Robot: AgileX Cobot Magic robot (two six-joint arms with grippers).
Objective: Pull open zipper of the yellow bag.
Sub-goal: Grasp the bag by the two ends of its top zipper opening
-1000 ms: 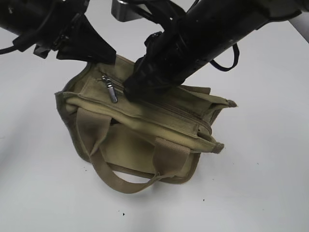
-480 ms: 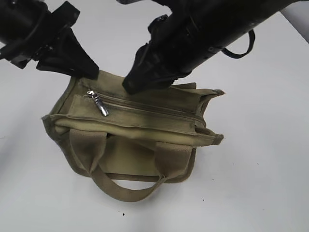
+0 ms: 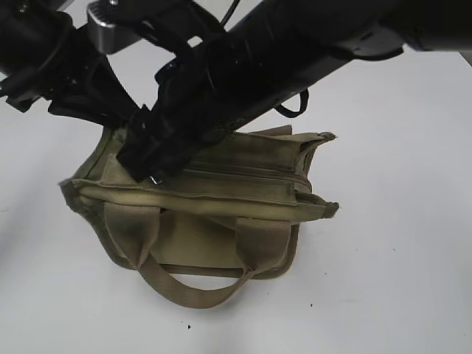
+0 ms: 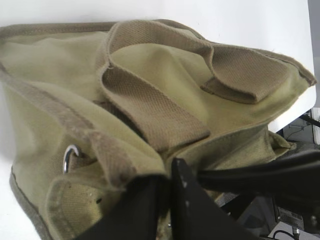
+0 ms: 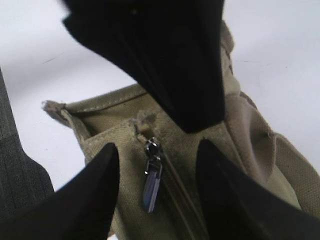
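- On the white surface stands the yellow bag, a khaki canvas tote, upright, with one webbing handle drooping over its near side.
- Along the bag's top runs the zipper, closed along the stretch that shows.
- Its silver pull hangs at the zipper's end near the bag's corner, seen in the right wrist view.
- Over that end, the right tool has its two dark fingers spread, one on each side of the pull and touching neither it nor the fabric beside it.
- At the bag's far left edge, the left tool is closed with olive fabric pinched between its fingers, gripping the bag.
- From the outside camera, both black arms cross above the bag and hide its upper left corner.
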